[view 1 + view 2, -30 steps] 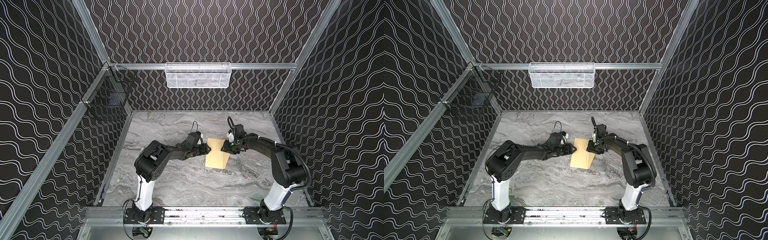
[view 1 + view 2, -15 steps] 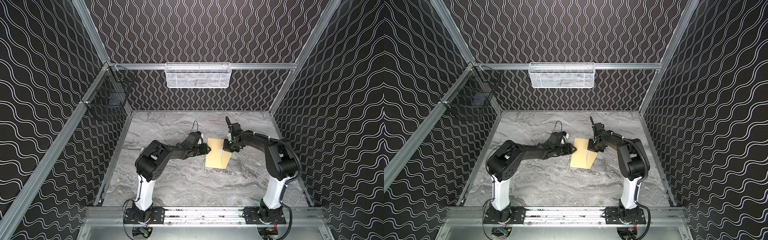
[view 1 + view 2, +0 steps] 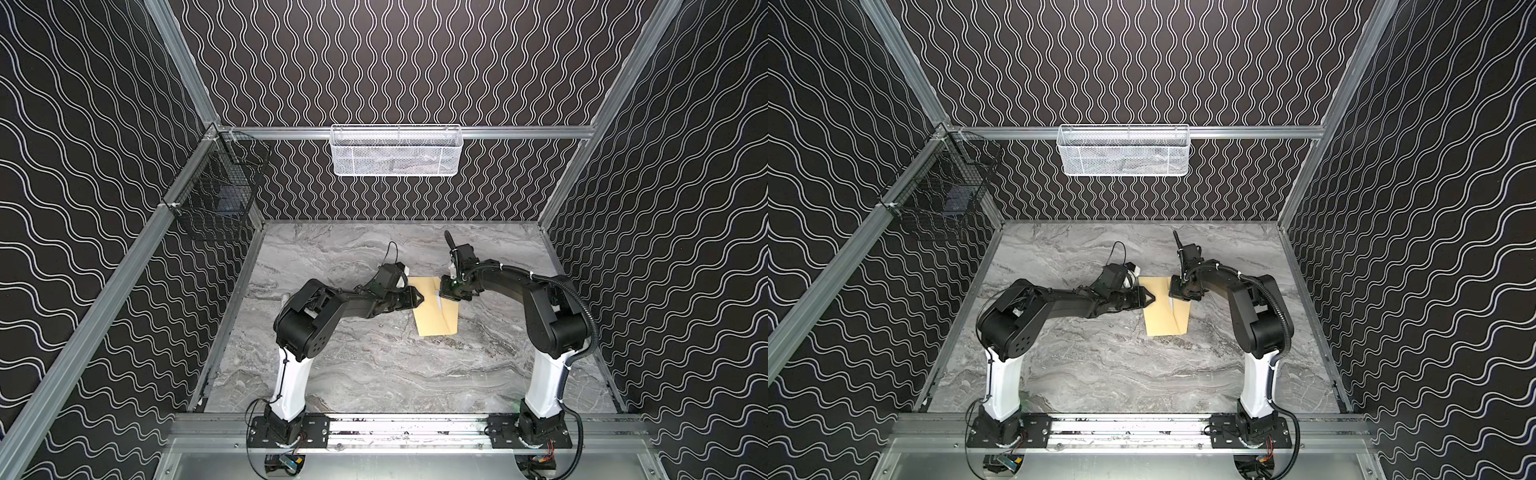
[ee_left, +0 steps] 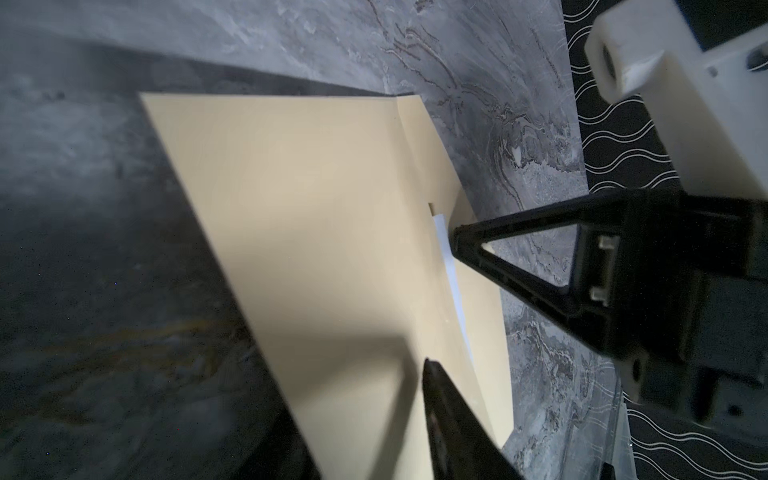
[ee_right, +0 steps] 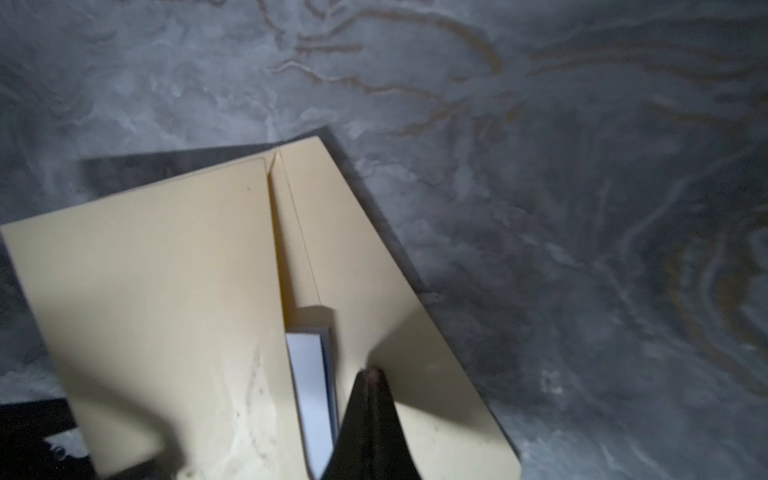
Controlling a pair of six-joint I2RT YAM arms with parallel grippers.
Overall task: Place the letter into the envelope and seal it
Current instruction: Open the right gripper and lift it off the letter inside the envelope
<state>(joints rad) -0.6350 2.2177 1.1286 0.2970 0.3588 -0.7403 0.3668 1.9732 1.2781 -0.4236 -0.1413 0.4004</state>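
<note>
The tan envelope (image 3: 432, 322) (image 3: 1163, 322) lies flat mid-table, its flap folded out toward the right. The letter (image 5: 309, 374) is inside it. Only a white strip with a blue edge shows at the mouth (image 4: 453, 282). My right gripper (image 5: 370, 374) is shut, with nothing seen between its fingers. Its tips rest on the flap beside that strip (image 3: 442, 296) (image 3: 1171, 296). My left gripper (image 3: 419, 297) (image 3: 1152, 297) is at the envelope's left edge. One of its fingers (image 4: 449, 415) is above the paper and the jaws stand apart.
A white mesh basket (image 3: 395, 151) hangs on the back rail and a black wire basket (image 3: 220, 195) on the left rail. A small pale object (image 3: 284, 296) lies near the table's left edge, behind the left arm.
The right gripper has shut and its arm has swung in closer above the envelope's flap. The left gripper has narrowed slightly and stayed at the left edge.
</note>
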